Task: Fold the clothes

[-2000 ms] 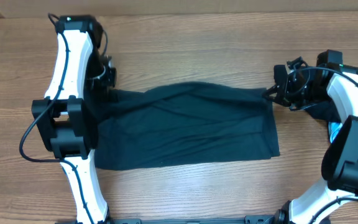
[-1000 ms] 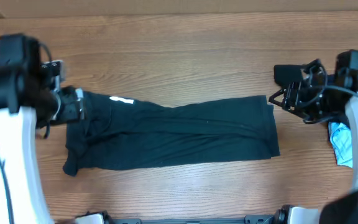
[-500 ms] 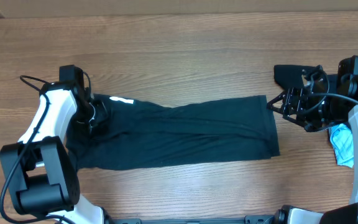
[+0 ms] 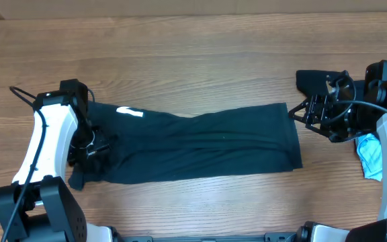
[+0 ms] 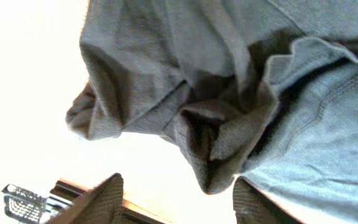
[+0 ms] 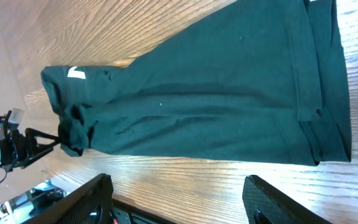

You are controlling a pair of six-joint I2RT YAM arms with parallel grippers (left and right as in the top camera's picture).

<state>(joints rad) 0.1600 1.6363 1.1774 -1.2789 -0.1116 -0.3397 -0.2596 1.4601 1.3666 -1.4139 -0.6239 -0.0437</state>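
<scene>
The clothes being folded are a dark T-shirt (image 4: 200, 144), lying as a long strip across the wooden table, with a bit of white (image 4: 130, 112) near its left end. My left gripper (image 4: 91, 144) hovers over that crumpled left end. In the left wrist view its fingers (image 5: 104, 200) stand apart, and a bunched fold of the T-shirt (image 5: 210, 155) sits just beyond the left gripper (image 5: 176, 205), unclamped. My right gripper (image 4: 295, 113) is open beside the shirt's upper right corner. In the right wrist view the right gripper (image 6: 185, 205) has only bare wood between its jaws, and the T-shirt (image 6: 216, 99) lies beyond.
A dark garment (image 4: 314, 81) lies at the far right under the right arm. A light blue cloth (image 4: 368, 154) sits near the right edge. The table (image 4: 193, 54) stretches behind the shirt. The left arm's base (image 4: 42, 208) stands at the front left.
My left gripper has slid from the shirt's upper left corner down toward its lower left end and its jaws have parted. The right arm has stayed put over the last half second.
</scene>
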